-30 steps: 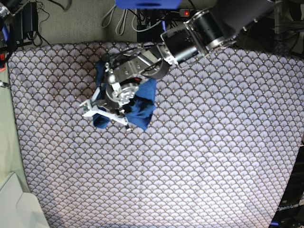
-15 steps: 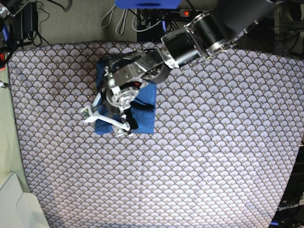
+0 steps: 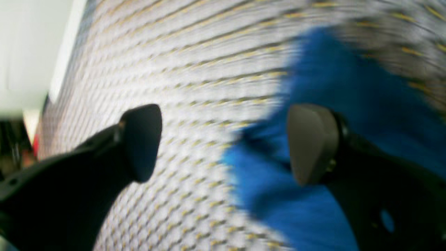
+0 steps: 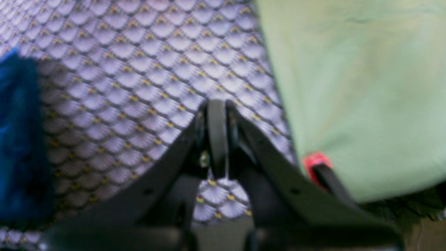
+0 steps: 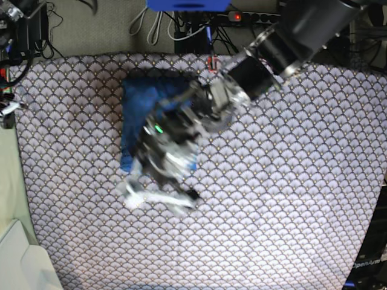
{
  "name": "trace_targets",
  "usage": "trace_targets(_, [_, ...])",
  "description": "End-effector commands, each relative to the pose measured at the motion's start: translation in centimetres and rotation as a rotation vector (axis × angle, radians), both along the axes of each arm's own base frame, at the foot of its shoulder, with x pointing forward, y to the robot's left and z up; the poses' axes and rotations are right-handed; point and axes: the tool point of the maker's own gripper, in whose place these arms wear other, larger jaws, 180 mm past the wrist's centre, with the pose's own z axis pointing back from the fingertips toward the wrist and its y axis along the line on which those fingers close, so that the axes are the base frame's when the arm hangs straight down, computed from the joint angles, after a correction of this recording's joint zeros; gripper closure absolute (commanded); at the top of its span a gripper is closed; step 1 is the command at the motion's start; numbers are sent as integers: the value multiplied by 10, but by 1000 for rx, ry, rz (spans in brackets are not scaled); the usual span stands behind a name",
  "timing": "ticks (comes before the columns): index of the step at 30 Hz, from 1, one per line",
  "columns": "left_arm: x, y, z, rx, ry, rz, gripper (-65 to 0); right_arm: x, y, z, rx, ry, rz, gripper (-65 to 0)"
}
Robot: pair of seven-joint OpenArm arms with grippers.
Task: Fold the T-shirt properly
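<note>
Much of the T-shirt is hidden under the left arm in the base view, and motion blur smears the left gripper there. The shirt lies as a folded blue block just left of centre on the far part of the scalloped tablecloth. In the left wrist view the gripper is released, jaws spread wide, nothing between them, the shirt beneath its right finger. The right gripper is clenched with nothing in it, high over the cloth's left edge, the shirt cut off at the frame's left side.

T-shirt on tablecloth
</note>
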Motion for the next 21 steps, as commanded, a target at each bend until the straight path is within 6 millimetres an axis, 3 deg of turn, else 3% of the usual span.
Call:
trace_targets(1, [21, 25, 31, -26, -70, 75, -545, 7, -3, 16, -40, -46, 21, 0])
trace_targets(4, [33, 105, 50, -72, -89, 272, -542, 6, 7, 8, -18, -31, 37, 0])
trace_targets(6, [32, 174, 50, -77, -100, 420, -496, 4, 12, 2, 1, -25, 38, 0])
trace_targets(8, [18, 240, 44, -65, -99, 563, -364, 1, 28, -9, 23, -9, 74, 0])
trace_targets(11, [-22, 329, 28, -43, -79, 776, -96, 6, 73, -9, -23, -22, 290, 0])
trace_targets(12, [-35, 349, 25, -42, -76, 831, -28, 8, 87, -7, -34, -34, 348, 0])
trace_targets(13, [-50, 369, 22, -41, -72, 889, 0, 10, 98, -7, -26, -40, 372, 0])
trace_targets(17, [-121, 425, 4, 7, -23, 1060, 0, 15, 154, -20, 43, -22, 513, 0])
trace_targets(21, [-191, 445, -26, 85, 55, 1113, -2, 7, 220, -38, 151, 16, 651, 0])
